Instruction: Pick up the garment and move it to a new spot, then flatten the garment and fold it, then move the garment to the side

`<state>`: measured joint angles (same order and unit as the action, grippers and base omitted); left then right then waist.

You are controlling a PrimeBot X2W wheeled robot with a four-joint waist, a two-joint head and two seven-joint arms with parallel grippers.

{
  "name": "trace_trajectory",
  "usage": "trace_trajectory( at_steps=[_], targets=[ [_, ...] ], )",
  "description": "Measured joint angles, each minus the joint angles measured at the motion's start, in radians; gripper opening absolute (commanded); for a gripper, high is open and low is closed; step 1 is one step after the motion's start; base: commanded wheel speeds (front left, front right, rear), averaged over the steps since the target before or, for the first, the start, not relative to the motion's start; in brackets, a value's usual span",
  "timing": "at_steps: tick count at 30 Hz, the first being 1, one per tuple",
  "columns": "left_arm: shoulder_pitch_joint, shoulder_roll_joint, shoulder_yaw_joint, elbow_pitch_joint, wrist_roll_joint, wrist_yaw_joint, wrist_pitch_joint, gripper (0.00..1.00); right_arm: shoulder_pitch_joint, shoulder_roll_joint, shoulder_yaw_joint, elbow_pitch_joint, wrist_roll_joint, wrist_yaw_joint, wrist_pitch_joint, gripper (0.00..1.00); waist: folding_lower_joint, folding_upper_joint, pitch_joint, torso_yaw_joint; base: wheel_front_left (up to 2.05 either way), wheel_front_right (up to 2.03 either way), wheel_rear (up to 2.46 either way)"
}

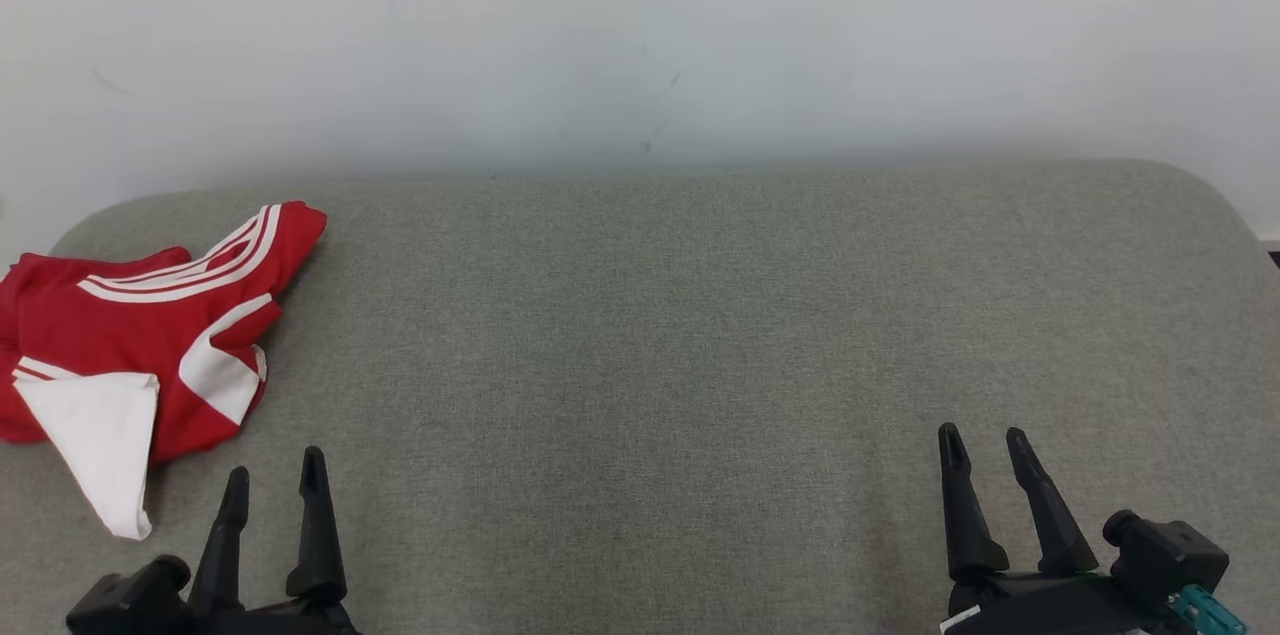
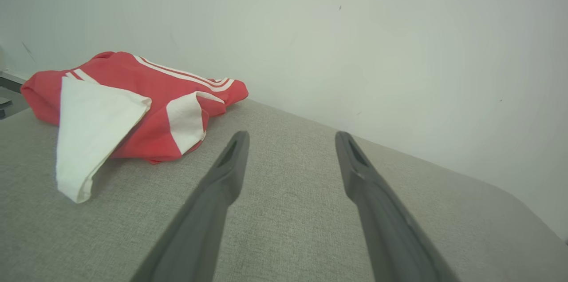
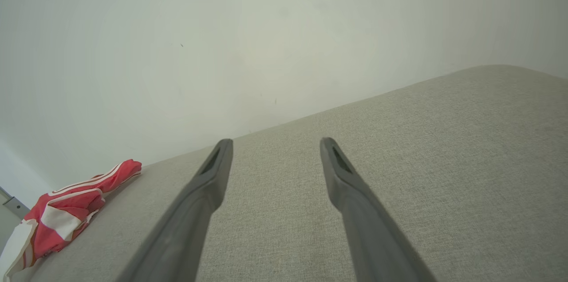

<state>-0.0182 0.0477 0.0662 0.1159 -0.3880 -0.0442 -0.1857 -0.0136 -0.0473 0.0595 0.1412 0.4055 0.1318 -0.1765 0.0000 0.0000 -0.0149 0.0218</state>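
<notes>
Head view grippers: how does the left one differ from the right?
The left gripper sits beside the red garment; the right gripper is far from it. The left gripper's fingers point nearly straight up the view; the right gripper's lean leftward. Both are open and empty over the grey cushion.

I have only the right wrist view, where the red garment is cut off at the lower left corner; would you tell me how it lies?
Observer: The red garment lies crumpled at the left end of the grey cushion, with a white flap pointing toward the robot.
Operator: Thank you. Where is the left gripper?
Observer: The left gripper is open, just to the right of that flap's tip and clear of the fabric.
</notes>
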Motion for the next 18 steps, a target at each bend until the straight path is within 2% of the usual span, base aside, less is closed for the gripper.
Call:
trace_trajectory(
  at_steps=[18],
  targets=[
    [0.007, 0.008, -0.012, -0.005, 0.114, 0.004, 0.001, 1.0, 0.019, -0.001, -0.004, -0.027, -0.147, 0.0, 0.003, 1.0, 0.0, 0.0, -0.005, 0.004, 0.0, 0.0, 0.0]
  ],
)
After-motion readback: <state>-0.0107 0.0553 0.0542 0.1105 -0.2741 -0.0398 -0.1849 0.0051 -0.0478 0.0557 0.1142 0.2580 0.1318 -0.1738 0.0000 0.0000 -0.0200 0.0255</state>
